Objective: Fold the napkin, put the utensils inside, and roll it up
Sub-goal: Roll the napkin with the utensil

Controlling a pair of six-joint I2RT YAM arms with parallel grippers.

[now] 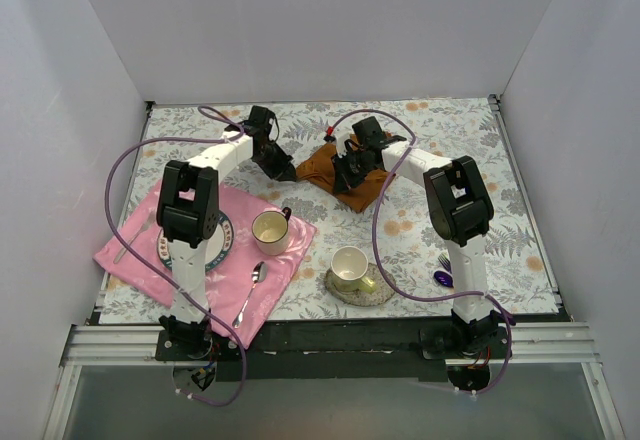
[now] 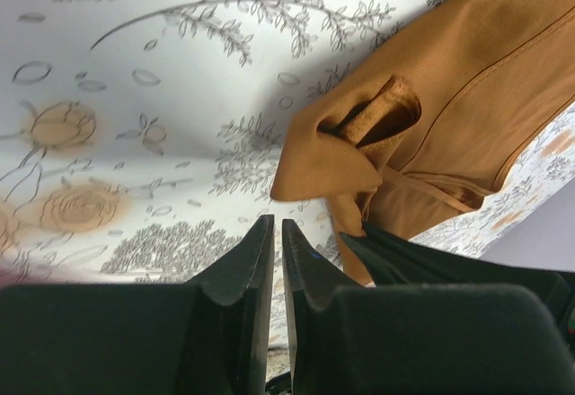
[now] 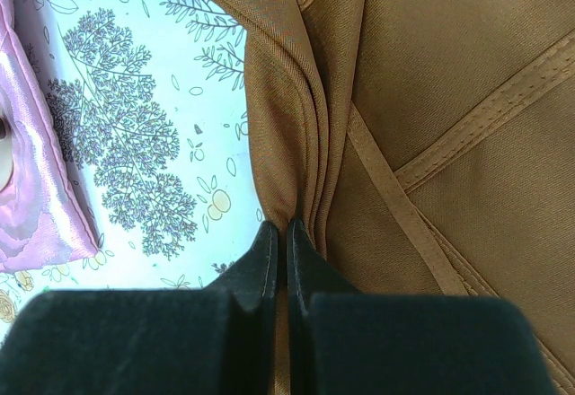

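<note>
Napkin [image 1: 318, 164]: bunched at far centre of the table, hemmed edges overlapping.
Right gripper [image 3: 278, 230]: pressed together, pinching a gathered fold.
Left gripper [image 2: 277, 230]: fingers almost touching, gripping nothing, just beside the napkin's corner.
Utensils [image 1: 442, 278]: near right, close together.
Pink cloth [image 1: 130, 245]: near left.

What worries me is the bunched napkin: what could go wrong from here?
The left gripper looks shut beside the napkin, gripping nothing, so it may not hold any corner. The right gripper pinches several bunched layers; pulling alone could drag or crumple the napkin rather than fold it.
</note>
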